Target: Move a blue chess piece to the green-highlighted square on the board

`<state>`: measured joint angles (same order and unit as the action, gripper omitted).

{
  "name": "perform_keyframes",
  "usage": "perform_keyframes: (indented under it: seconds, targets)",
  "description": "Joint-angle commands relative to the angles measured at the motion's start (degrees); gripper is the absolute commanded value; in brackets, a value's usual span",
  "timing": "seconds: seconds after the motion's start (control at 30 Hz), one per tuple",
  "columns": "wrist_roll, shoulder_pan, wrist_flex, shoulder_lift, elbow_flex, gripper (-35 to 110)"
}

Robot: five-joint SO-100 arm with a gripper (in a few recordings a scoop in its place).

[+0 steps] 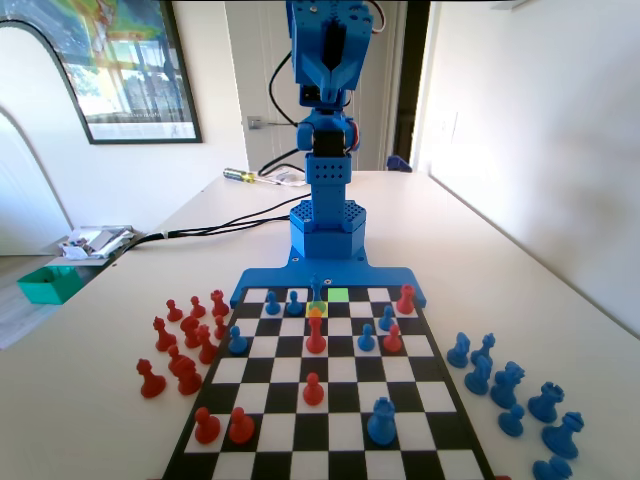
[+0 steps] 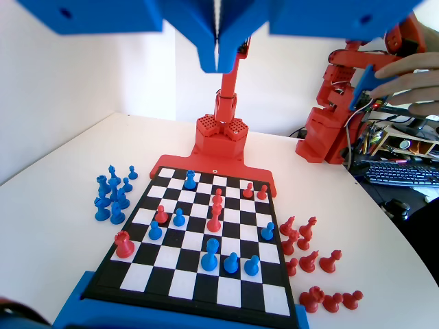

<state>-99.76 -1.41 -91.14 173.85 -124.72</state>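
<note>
The flat black-and-white chequered board (image 1: 330, 400) with its dark border lies on the white counter (image 1: 520, 270) in front of the blue arm's base. In the fixed view the single bright green square (image 1: 338, 295) sits in the board's far row, the one nearest the arm. Just left of that green square, one row nearer the camera, stands the slim, tall blue plastic piece (image 1: 316, 290) with the narrow pointed top, upright and untouched; in the wrist view it appears as the tallest blue piece (image 2: 210, 253) in the near rows of the board (image 2: 206, 226). Under it in the fixed view lies a yellow-orange square (image 1: 316, 312), and further from the arm a red plastic piece (image 1: 316, 335) stands upright.

The two-finger blue hand (image 2: 217, 62) is raised high above the board, well apart from every piece. In the wrist view its two jaws meet along a thin seam, so it is closed and holds nothing.
</note>
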Motion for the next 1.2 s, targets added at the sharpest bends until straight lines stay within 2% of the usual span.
perform_keyframes:
  seconds: [0.0,0.9,1.07,1.17]
  targets:
    - [-0.53,0.09,1.05,1.23,-0.35,1]
    - [-2.81,1.23,1.23,0.97,0.18,6]
    - [-3.43,3.52,1.49,-2.46,6.94,7]
    - [-8.00,4.75,-0.35,-6.15,12.04,6]
